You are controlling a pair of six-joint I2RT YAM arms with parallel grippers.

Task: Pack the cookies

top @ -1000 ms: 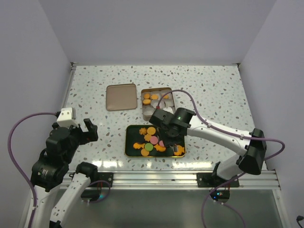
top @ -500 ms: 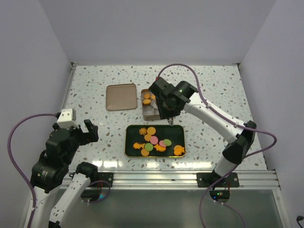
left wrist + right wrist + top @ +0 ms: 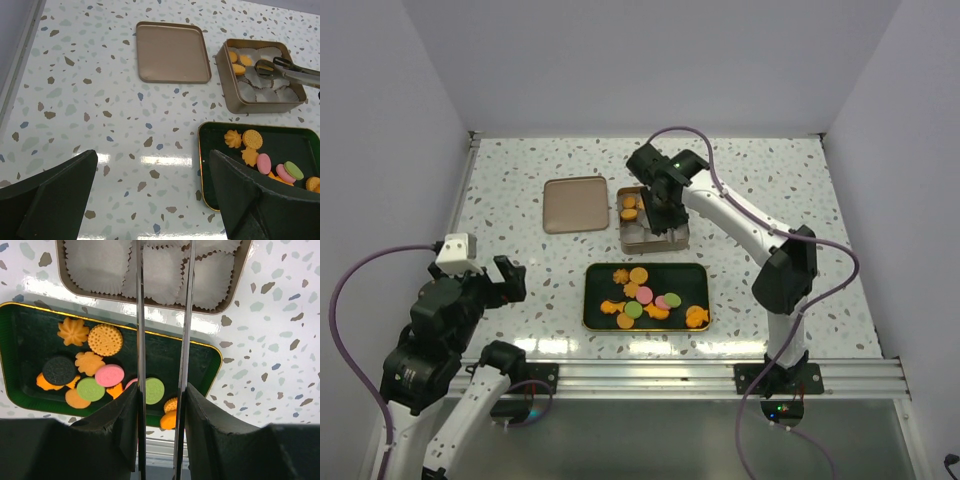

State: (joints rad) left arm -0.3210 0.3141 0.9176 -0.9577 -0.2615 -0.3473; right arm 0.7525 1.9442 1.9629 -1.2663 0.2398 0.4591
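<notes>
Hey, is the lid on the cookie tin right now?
No, the lid lies flat on the table beside the open tin, apart from it.

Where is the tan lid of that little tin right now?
In the top view, the lid lies flat on the table, just left of the open tin, not touching it.
</notes>
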